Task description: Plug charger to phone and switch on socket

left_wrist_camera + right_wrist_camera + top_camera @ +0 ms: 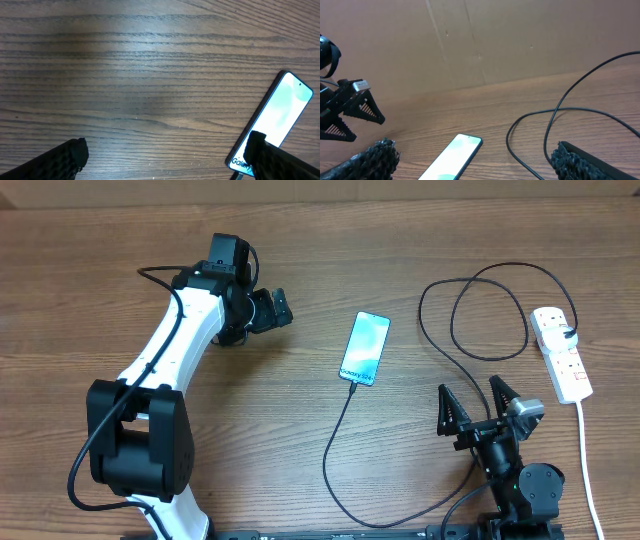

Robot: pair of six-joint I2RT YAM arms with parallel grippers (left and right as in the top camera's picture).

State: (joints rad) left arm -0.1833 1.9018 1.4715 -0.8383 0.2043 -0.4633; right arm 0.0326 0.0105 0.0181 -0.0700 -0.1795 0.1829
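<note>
The phone [365,347] lies flat mid-table, its light blue screen up. It also shows in the left wrist view [277,120] and the right wrist view [451,159]. The charger cable [345,440] runs from the phone's near end, where its tip sits in the phone, loops along the front and up in coils [550,125] to a white plug in the socket [561,352], a white power strip at the right. My left gripper [276,309] is open and empty, left of the phone. My right gripper [476,406] is open and empty, between the phone and the socket.
The socket's thick white cord [586,460] runs down the right side to the front edge. A brown cardboard wall [480,40] stands behind the table. Bare wood lies between my left gripper and the phone.
</note>
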